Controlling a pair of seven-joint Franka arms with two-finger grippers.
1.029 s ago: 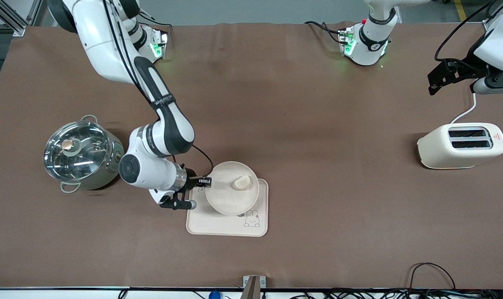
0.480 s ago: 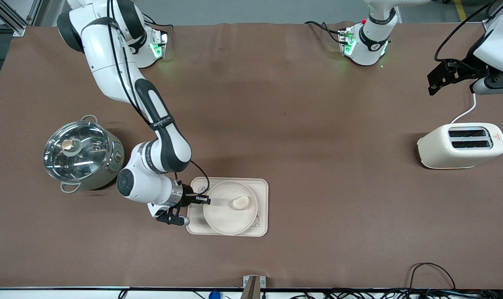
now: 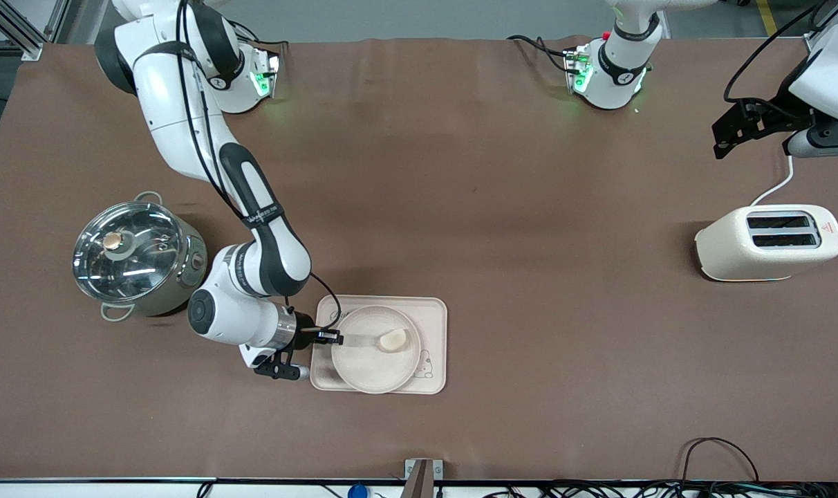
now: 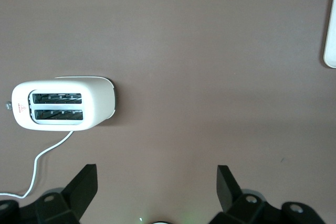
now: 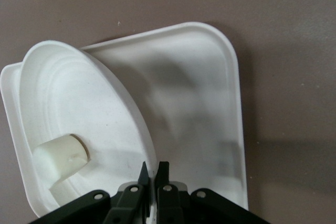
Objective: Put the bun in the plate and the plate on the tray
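The round cream-white plate [image 3: 370,356] is over the cream rectangular tray [image 3: 433,325], with the small cream bun [image 3: 394,339] lying in it. My right gripper [image 3: 334,337] is shut on the plate's rim at the edge toward the right arm's end. In the right wrist view the plate [image 5: 73,108] is tilted over the tray [image 5: 210,103], the bun [image 5: 60,158] rests in it, and the gripper [image 5: 153,170] pinches the rim. My left gripper [image 4: 156,179] is open and empty, waiting high over the table near the toaster.
A steel pot with a glass lid [image 3: 134,256] stands beside the right arm. A cream toaster [image 3: 769,242] with a white cord stands toward the left arm's end, also in the left wrist view [image 4: 63,103]. A tray corner shows there too [image 4: 331,35].
My right gripper has carried the plate with the bun toward the front camera, from the tray's farther edge to over its middle, and slightly toward the right arm's end. The left arm has not moved.
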